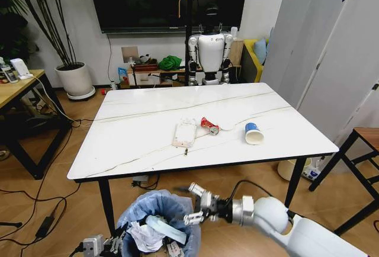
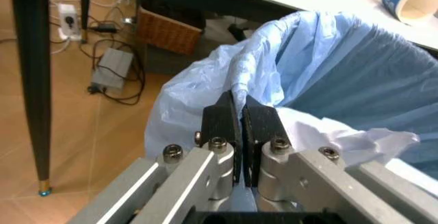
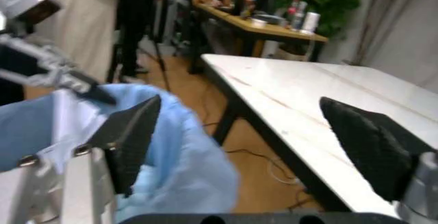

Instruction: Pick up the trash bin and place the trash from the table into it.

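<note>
The trash bin (image 1: 155, 221), lined with a light blue bag, is in front of the table's (image 1: 142, 150) near edge, with crumpled white paper inside. My left gripper (image 1: 120, 241) is at its left rim, and the left wrist view has the gripper (image 2: 238, 115) shut on the bag's edge (image 2: 260, 75). Open beside the bin's right rim is my right gripper (image 1: 192, 204), its fingers (image 3: 130, 137) spread wide next to the blue bag (image 3: 181, 157). On the table lie a clear plastic pack (image 1: 184, 134), a crushed red can (image 1: 209, 126), a blue-and-white paper cup (image 1: 254, 134) and a small bit (image 1: 186, 150).
A white humanoid robot (image 1: 210, 55) stands behind the table's far edge. A wooden desk (image 1: 18, 91) and a potted plant (image 1: 74, 79) are at the left, a stool (image 1: 361, 144) at the right. Cables (image 1: 35, 209) run over the floor near the table leg (image 1: 106, 206).
</note>
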{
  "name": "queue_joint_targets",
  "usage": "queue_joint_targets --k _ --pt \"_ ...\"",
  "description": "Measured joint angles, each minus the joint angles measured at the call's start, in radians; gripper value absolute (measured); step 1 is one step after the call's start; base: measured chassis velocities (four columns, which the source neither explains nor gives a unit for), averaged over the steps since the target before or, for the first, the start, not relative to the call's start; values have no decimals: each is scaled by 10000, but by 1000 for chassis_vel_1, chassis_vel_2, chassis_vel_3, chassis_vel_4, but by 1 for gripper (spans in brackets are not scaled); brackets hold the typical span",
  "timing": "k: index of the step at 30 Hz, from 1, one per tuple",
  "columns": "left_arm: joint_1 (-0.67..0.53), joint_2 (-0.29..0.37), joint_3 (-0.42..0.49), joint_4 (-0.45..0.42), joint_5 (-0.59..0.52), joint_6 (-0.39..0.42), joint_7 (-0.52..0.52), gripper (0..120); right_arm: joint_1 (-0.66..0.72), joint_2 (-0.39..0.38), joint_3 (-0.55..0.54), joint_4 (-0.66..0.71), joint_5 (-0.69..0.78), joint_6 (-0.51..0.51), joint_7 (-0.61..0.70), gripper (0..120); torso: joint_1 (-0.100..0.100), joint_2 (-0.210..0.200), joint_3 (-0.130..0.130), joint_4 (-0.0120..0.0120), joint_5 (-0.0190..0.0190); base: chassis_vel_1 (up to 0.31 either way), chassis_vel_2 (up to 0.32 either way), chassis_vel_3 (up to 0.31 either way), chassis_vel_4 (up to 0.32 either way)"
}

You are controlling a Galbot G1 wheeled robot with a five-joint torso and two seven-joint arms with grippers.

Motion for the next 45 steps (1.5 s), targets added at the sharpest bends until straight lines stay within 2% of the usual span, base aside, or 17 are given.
queue_joint_targets --k 1,5,11,16,21,23,24,27,30,35,43,45 --pt "0 0 0 0 0 0 0 0 0 0 0 0 0 0 0 86 0 0 0 0 0 0 0 0 0" --pt "-421 550 369 151 -294 72 -64 0 -8 -55 431 -173 562 -292 942 99 1 1 0 -1 0 0 0 0 0" --pt "-538 1075 567 288 -430 75 -47 0 312 169 262 -509 1306 -785 2616 100 1 1 1 -1 1 0 0 0 0" --pt "-526 1174 571 279 -465 64 -15 0 843 460 -318 -722 1748 -1382 3883 100 1 1 1 0 -1 0 0 0 0" --pt "-471 1104 433 214 -483 49 -12 0 1683 923 -1304 -1100 2019 -2352 5820 100 1 0 1 0 -1 0 0 0 0" --pt "-471 1093 428 211 -483 49 -12 0 1700 938 -1322 -1110 2028 -2376 5858 100 0 0 1 0 -1 0 0 0 0" --pt "-451 957 404 187 -466 44 -12 0 2020 1187 -1651 -1302 2247 -2722 6517 100 1 0 1 2 0 0 0 0 0" --pt "-393 708 416 187 -349 37 -14 0 2359 1553 -2126 -1653 2456 -3189 7411 100 1 0 1 1 -1 0 0 0 0" --pt "-387 648 425 187 -318 37 -13 0 2416 1654 -2223 -1761 2465 -3279 7605 100 1 0 1 0 0 0 0 0 0" --pt "-361 439 373 143 -246 36 -13 0 2709 2325 -2658 -2369 2580 -3766 8582 100 1 0 1 -1 -1 0 0 0 0" --pt "-291 233 286 116 -169 35 -3 0 3356 3416 -3201 -3268 2767 -3902 8977 100 1 0 1 1 -2 0 0 0 0" --pt "-291 223 286 117 -164 35 -2 0 3386 3467 -3218 -3312 2767 -3902 8985 100 0 0 1 0 -2 0 0 0 0"
